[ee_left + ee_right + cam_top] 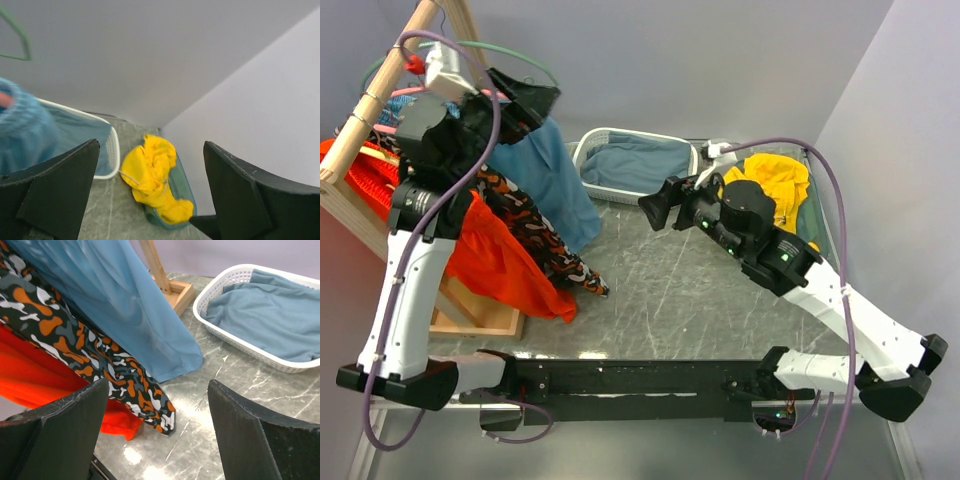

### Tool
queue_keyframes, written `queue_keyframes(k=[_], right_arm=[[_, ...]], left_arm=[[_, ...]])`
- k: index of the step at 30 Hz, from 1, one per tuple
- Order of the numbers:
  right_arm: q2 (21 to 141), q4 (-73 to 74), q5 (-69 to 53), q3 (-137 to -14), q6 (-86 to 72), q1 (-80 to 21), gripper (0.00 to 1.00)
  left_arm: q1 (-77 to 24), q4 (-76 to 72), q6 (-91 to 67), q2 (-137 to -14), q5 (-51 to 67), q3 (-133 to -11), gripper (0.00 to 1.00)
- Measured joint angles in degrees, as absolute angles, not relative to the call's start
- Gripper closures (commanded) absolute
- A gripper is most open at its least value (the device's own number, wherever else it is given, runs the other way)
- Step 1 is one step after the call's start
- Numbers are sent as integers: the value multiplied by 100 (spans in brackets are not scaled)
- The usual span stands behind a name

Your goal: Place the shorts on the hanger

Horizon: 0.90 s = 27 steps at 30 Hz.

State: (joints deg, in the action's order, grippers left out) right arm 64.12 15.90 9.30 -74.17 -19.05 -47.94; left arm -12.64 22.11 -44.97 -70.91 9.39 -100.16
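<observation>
The light blue shorts (558, 190) hang down from the wooden rack (380, 90), just under my left gripper (535, 98). They reach the table in the right wrist view (125, 305) and show blurred at the left edge of the left wrist view (20, 135). The pink hanger (388, 128) shows only as thin pink bits behind the left arm; the rest is hidden. My left gripper (150, 150) is open and empty beside the shorts' top. My right gripper (655, 208) is open and empty high over the table, facing the shorts (157, 390).
A green hanger (535, 62) hangs on the rack above the left gripper. Bright orange shorts (500, 260) and a camouflage garment (540, 240) hang beside the blue shorts. A white basket (585, 165) holds blue cloth. A yellow garment (775, 180) lies in a teal tub.
</observation>
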Motion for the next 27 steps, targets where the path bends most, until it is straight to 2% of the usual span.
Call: queue_keyframes(k=[6,10,13,14,19,23,27], right_arm=[[5824,1586,1229,-7137,-2082,-4794,11],[5140,1614,1715,-6672,-2364,-4794,7],[4569,1730,2217,-6182,-2694,-4779,3],[4394,1765,2370,-5990,-2825,-4777,2],[3583,1981,2921,-4772,-3568,-4759,0],[3472,2276,3116,-4112,-4088,-4757,0],[3459,2578,3212,-3861,-4445,-4755,0]], left_arm=[[-2392,2414,-3898,-7369,676,-10259,8],[-3277,2390,-3577,-7376,200,-9859,6],[-3900,2189,-3457,-7323,-202,-9072,1],[-4047,2128,-3446,-7297,-311,-8772,3],[-5059,1798,-3518,-7349,-934,-6895,4],[-5640,1579,-3710,-7408,-1197,-5719,3],[-5767,1361,-3870,-7356,-1393,-5113,4]])
